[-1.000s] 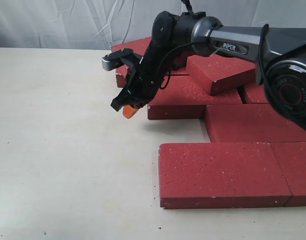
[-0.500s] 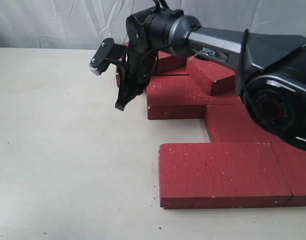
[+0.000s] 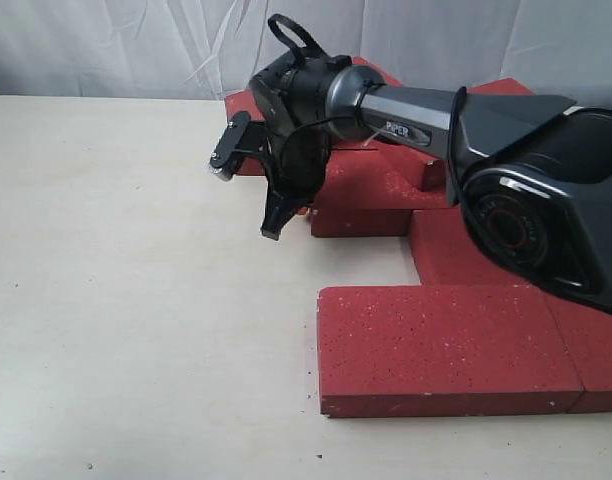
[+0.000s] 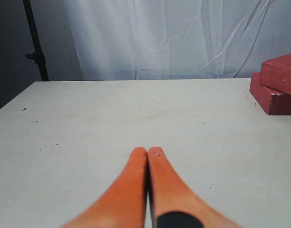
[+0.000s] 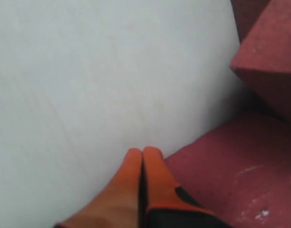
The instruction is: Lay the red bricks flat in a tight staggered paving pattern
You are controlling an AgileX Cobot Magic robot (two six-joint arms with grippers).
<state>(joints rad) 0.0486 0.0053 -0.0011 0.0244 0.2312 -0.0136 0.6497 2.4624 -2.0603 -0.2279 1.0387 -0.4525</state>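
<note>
Several dark red bricks lie at the right of the exterior view: a front brick [image 3: 441, 345] flat on the table, another [image 3: 596, 335] butted to its right end, one [image 3: 471, 255] behind them, and a further brick [image 3: 371, 195] in front of a loose pile at the back. My right gripper [image 3: 272, 228] reaches across and points down at that further brick's left end, shut and empty. In the right wrist view its orange fingertips [image 5: 142, 152] sit against that brick [image 5: 231, 171]. My left gripper [image 4: 148, 153] is shut and empty over bare table, with two stacked bricks [image 4: 278, 88] far off.
The pale table [image 3: 136, 300] stretches bare to the left and front. A white curtain [image 3: 136, 45] hangs behind. The right arm [image 3: 426, 110] crosses over the rear pile. In the right wrist view a tilted brick [image 5: 274, 52] looms above the lower one.
My right gripper has turned at the wrist and moved right against the further brick's left end. That brick has slid a little to the right.
</note>
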